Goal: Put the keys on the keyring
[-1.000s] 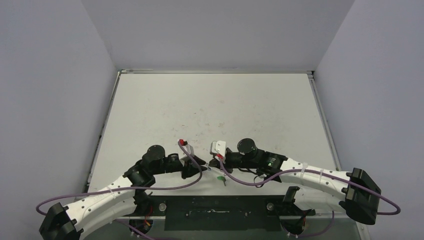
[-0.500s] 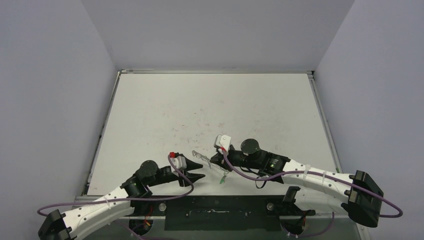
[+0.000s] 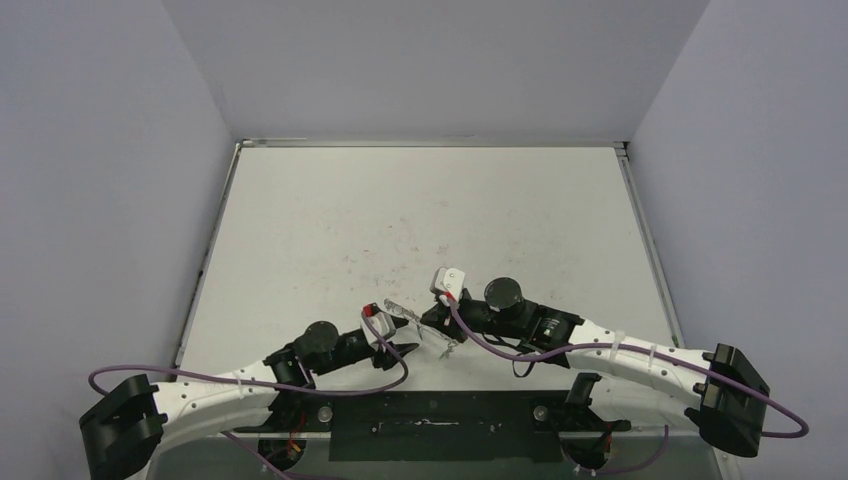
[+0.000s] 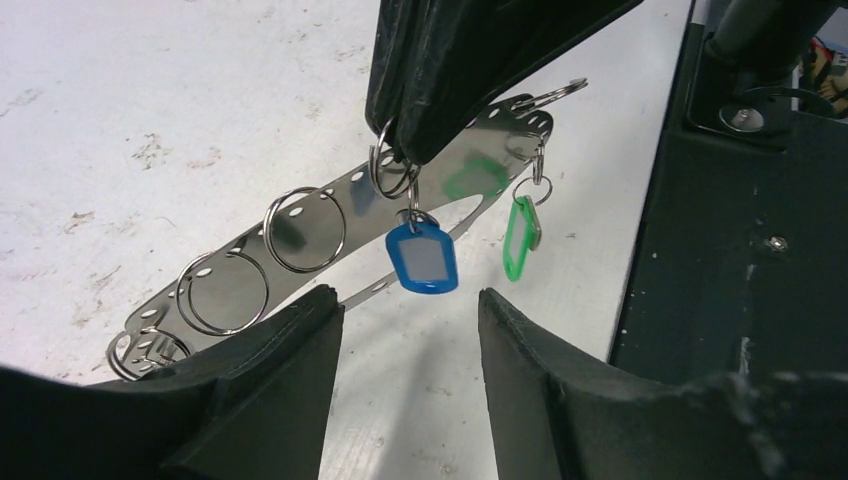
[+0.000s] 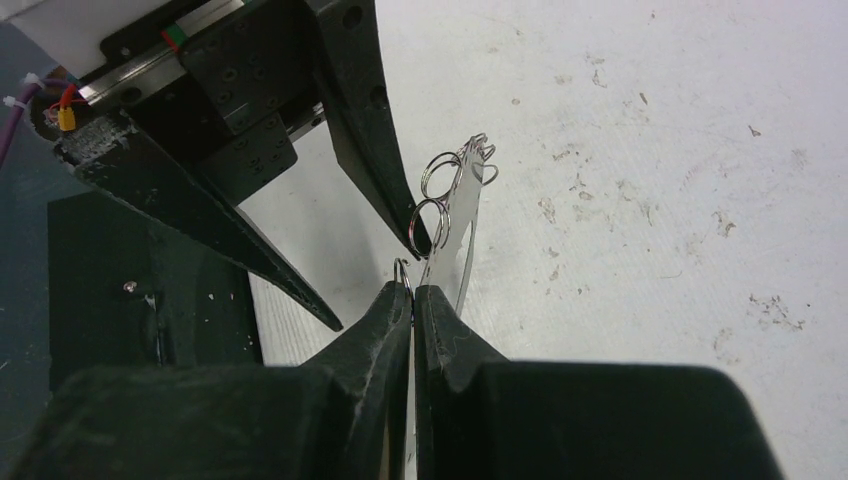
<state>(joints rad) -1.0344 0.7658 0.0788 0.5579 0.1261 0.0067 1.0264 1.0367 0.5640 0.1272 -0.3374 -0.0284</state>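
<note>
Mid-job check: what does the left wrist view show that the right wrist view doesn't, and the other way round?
Left wrist only: the blue key tag and green key tag, hanging from small rings on the flat face of the keyring strip. Right wrist only: the left end effector from outside, fingers spread beside the strip, which is seen edge-on. Both: the right end effector shut on the strip, and the larger split rings.

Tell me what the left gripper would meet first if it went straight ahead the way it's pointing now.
Most likely the blue-tagged key, which hangs off the metal keyring strip straight ahead of the open left gripper. How far off it is, the picture does not show.
</note>
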